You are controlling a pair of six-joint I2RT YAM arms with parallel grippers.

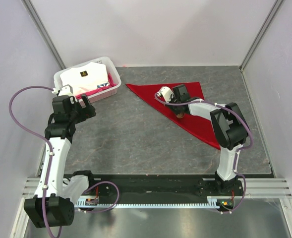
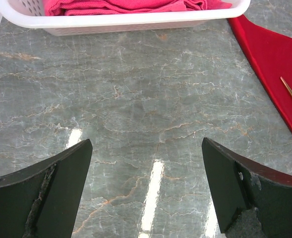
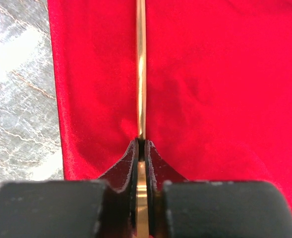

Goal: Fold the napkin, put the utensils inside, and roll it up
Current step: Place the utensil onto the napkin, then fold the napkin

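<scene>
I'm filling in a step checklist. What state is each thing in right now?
napkin: folded into a triangle, flat on the table.
spoon: handle pinched by the right gripper, over the napkin.
right gripper: shut on the spoon.
left gripper: open, empty, above bare table.
basket: holding cloths.

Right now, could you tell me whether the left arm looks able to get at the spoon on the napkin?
Probably yes: the left gripper hangs open over bare table with nothing between it and the napkin, though the right gripper is clamped on the spoon there.
</scene>
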